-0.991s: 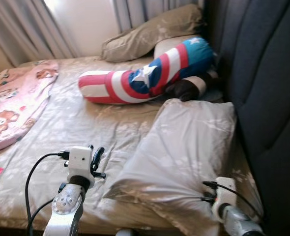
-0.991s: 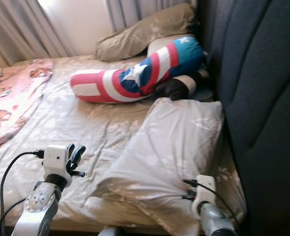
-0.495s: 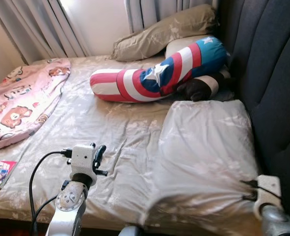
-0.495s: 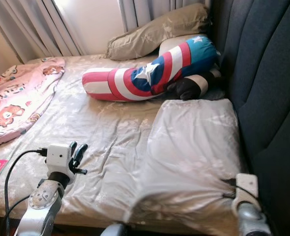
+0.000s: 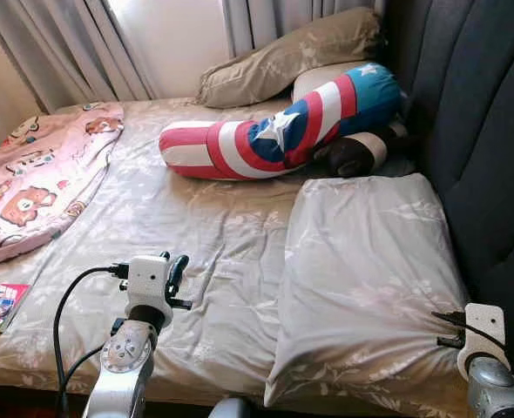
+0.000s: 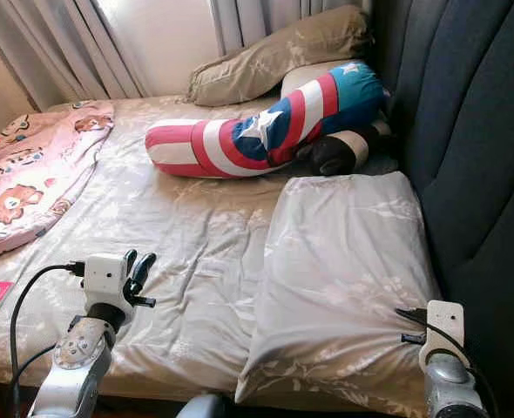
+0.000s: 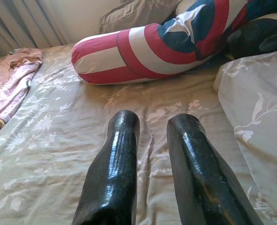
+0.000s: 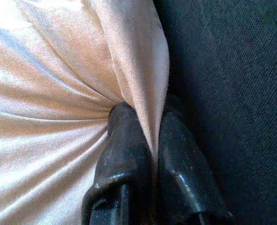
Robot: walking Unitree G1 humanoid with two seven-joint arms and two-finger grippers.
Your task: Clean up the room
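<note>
Right tool (image 8: 145, 136) clamped on pillow (image 5: 370, 279) edge beside headboard (image 5: 492, 131); left tool (image 7: 152, 136) apart, hovering above bed (image 5: 196, 226) near bolster (image 5: 274, 131).

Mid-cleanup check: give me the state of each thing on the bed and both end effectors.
Near pillow: flat by headboard, side edge pinched.
Right end effector: shut on pillow fabric.
Left end effector: open, empty, over sheet.
Striped bolster: lying across bed.
Pink blanket: rumpled at edge.

Silver arms, perforated round wrist joints; white camera boxes, black cables; left end effector (image 7: 152, 159) glossy black fingers, seemingly ridged.
</note>
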